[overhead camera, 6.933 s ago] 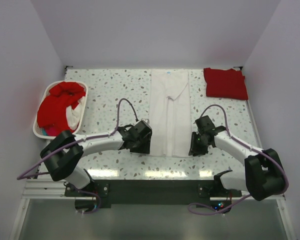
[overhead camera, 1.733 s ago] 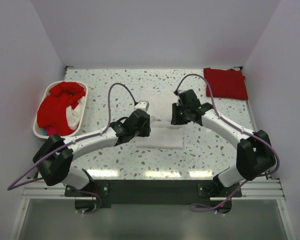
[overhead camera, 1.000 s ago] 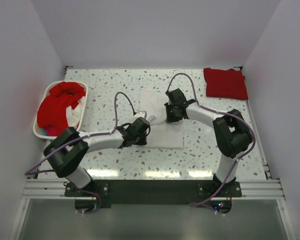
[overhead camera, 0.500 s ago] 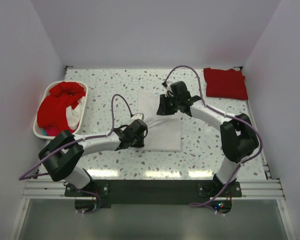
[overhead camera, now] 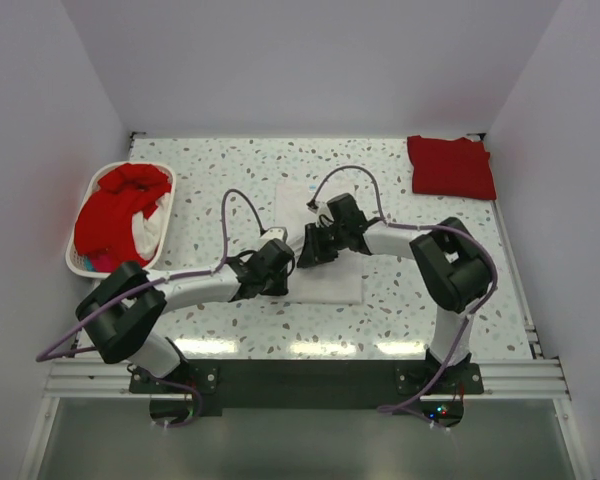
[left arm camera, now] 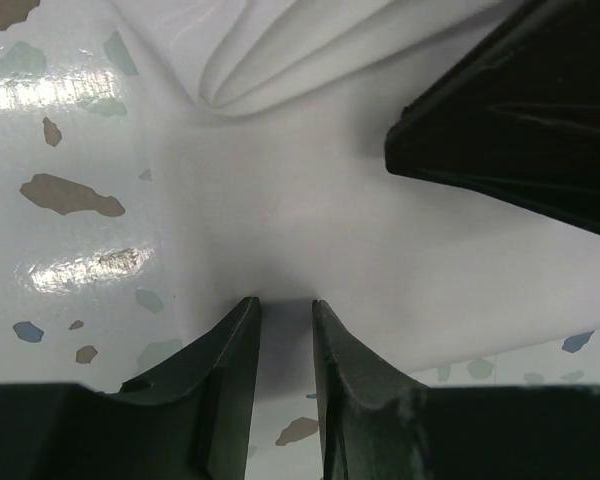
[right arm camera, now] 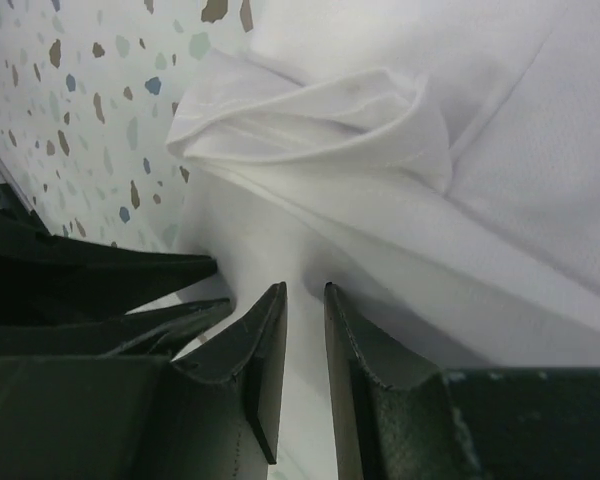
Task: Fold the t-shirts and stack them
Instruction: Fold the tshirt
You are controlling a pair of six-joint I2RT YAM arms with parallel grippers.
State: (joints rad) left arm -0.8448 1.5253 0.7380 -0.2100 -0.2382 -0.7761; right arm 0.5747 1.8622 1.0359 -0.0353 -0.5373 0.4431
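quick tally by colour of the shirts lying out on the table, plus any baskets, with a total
white t-shirt on the table: 1
red folded t-shirt on the table: 1
white basket: 1 (red and white cloth heaped inside, pieces cannot be counted)
total: 3

The left arm (overhead camera: 195, 285) and right arm (overhead camera: 395, 238) are white tubes with big black joints. A thin purple cable (overhead camera: 226, 215) loops off each one. The left gripper (left arm camera: 285, 300) and right gripper (right arm camera: 305, 290) are black, with flat dark fingers (left arm camera: 230, 380) that end in points. Both bases (overhead camera: 170, 383) are black.
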